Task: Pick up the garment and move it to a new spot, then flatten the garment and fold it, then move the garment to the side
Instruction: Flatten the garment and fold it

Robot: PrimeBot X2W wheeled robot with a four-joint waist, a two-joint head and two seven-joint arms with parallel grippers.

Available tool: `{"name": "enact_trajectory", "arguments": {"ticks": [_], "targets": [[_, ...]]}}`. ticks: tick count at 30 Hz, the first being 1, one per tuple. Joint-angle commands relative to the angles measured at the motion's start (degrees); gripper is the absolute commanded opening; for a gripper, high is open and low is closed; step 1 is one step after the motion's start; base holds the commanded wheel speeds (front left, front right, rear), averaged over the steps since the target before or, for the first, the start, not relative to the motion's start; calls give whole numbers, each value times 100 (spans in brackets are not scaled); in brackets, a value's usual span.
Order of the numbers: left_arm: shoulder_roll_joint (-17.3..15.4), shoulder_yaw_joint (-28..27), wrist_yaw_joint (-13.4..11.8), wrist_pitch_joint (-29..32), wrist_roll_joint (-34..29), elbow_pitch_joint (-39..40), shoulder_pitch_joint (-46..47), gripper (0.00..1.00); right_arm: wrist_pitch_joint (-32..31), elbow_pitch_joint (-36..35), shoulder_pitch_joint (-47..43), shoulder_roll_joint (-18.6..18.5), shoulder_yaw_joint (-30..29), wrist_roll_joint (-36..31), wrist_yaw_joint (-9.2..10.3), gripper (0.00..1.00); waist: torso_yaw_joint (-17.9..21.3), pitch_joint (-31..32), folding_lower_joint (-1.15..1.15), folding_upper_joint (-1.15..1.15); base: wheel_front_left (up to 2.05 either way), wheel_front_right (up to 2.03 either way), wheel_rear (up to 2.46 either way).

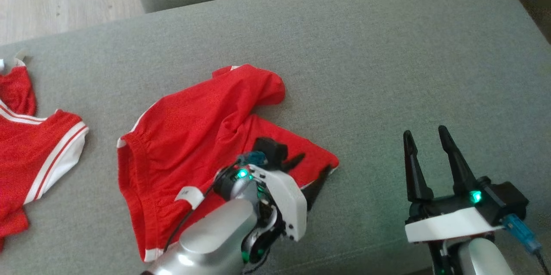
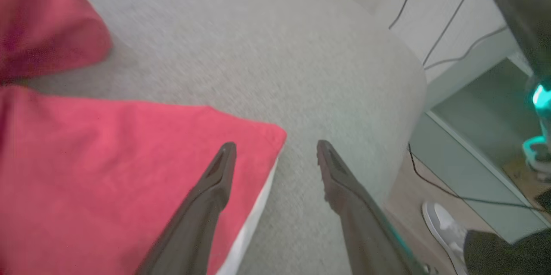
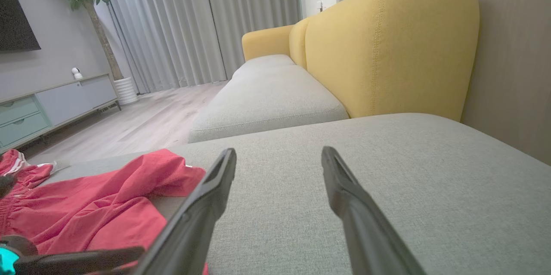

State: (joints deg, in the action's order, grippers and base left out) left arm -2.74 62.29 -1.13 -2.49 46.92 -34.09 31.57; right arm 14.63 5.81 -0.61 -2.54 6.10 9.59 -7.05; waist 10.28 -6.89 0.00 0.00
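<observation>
Red shorts (image 1: pixel 202 137) lay crumpled near the front edge of the sofa cushion (image 1: pixel 366 72). The left gripper (image 1: pixel 312 167) stood wide astride their hem corner, seemingly for flattening. The right gripper (image 1: pixel 425 137) hovered wide, empty.

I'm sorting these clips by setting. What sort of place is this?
Most likely a home living room: a sofa with grey seats and a yellow backrest, a low cabinet under a wall screen, and floor-length curtains.
</observation>
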Motion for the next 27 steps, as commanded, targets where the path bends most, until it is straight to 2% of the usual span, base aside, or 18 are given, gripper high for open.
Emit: {"name": "enact_trajectory", "arguments": {"ticks": [1,6,11,15,17,21,22,27], "targets": [[-14,-220,-135,-225,36,188,288,100,37,-168,210,-33,105,19,-44,100,-8,53,0,0,0,0,0],[-113,-623,-719,-978,-41,304,185,100,37,-210,61,-33,-89,-44,-44,100,-174,285,0,0,0,0,0],[-675,-1195,-1363,-1228,-265,808,-342,100,37,-266,-128,-33,-334,-219,-44,100,-472,592,0,0,0,0,0],[-1188,-1877,-1858,-1247,-629,1603,-1094,100,37,-297,-282,-33,-554,-340,-44,100,-780,732,0,0,0,0,0],[-1395,-2244,-2025,-1248,-839,2001,-1550,100,37,-297,-328,-33,-632,-382,-44,100,-921,773,0,0,0,0,0],[-1708,-2825,-2095,-1249,-1232,2530,-2386,100,37,-250,-403,-33,-747,-424,-44,100,-1210,831,0,0,0,0,0],[-1708,-2825,-2095,-1249,-1232,2530,-2386,100,37,-250,-403,-33,-747,-424,-44,100,-1210,831,0,0,0,0,0],[-1884,-3418,-1796,-1250,-1633,2822,-3144,100,37,-127,-471,-33,-842,-456,-44,100,-1497,870,0,0,0,0,0]]}}
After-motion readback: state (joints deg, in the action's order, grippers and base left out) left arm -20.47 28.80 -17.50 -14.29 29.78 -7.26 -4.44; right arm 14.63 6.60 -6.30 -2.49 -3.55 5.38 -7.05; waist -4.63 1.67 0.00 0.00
